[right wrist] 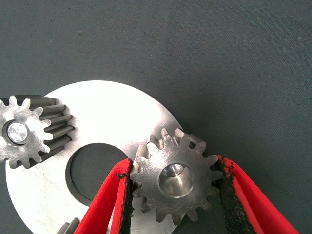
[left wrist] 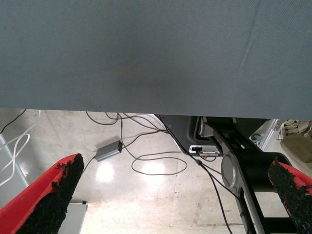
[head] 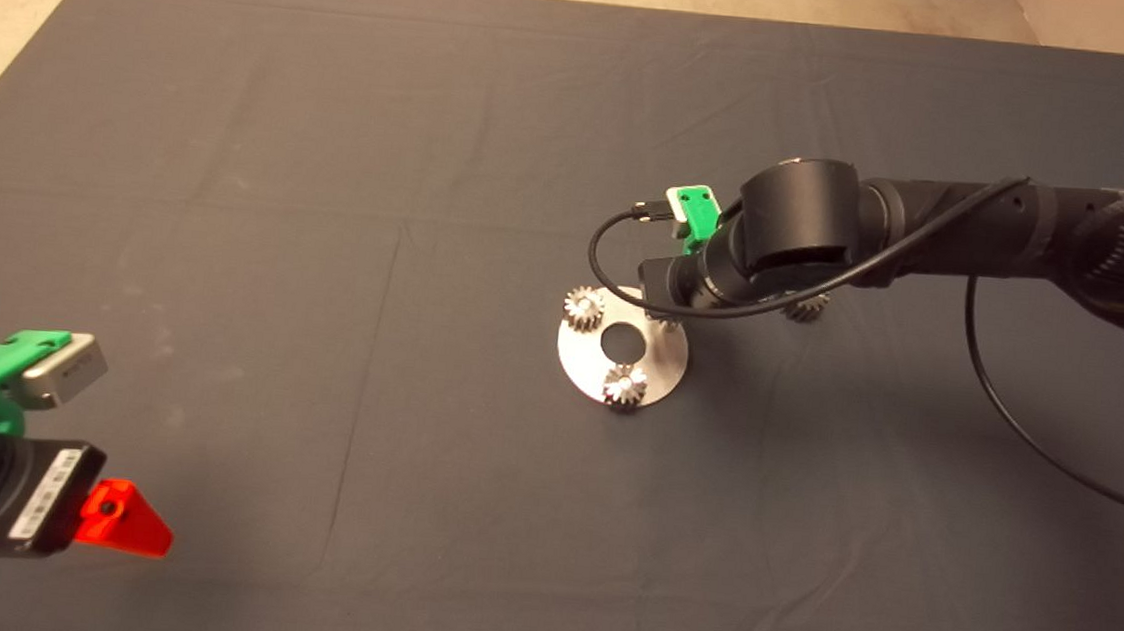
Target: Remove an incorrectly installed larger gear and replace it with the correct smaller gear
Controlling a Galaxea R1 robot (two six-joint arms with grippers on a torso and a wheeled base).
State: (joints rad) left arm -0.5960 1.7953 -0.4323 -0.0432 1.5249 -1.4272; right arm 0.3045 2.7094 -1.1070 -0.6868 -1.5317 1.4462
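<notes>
Leftmost: left gripper (head: 120, 519), parked at mat's (head: 327, 237) lower-left edge, fingers (left wrist: 46, 200) spread wide, holding nothing; its wrist cam shows mat edge, floor w/ cables beyond.
Centre: round steel plate (head: 586, 370) w/ centre hole, flat on mat. Small gear (head: 584, 308) on plate's far-left post; another small gear (head: 625, 387) on near post.
Right: right gripper (right wrist: 175, 195) over plate's right rim, pads (right wrist: 126, 187) pinching a gear (right wrist: 173, 178) by its teeth, both sides touching; gear sits on a post at plate edge. Whether it's the smaller gear or larger: can't tell.
Further right: one gear (head: 805, 308) on bare mat, half hidden under right arm.
</notes>
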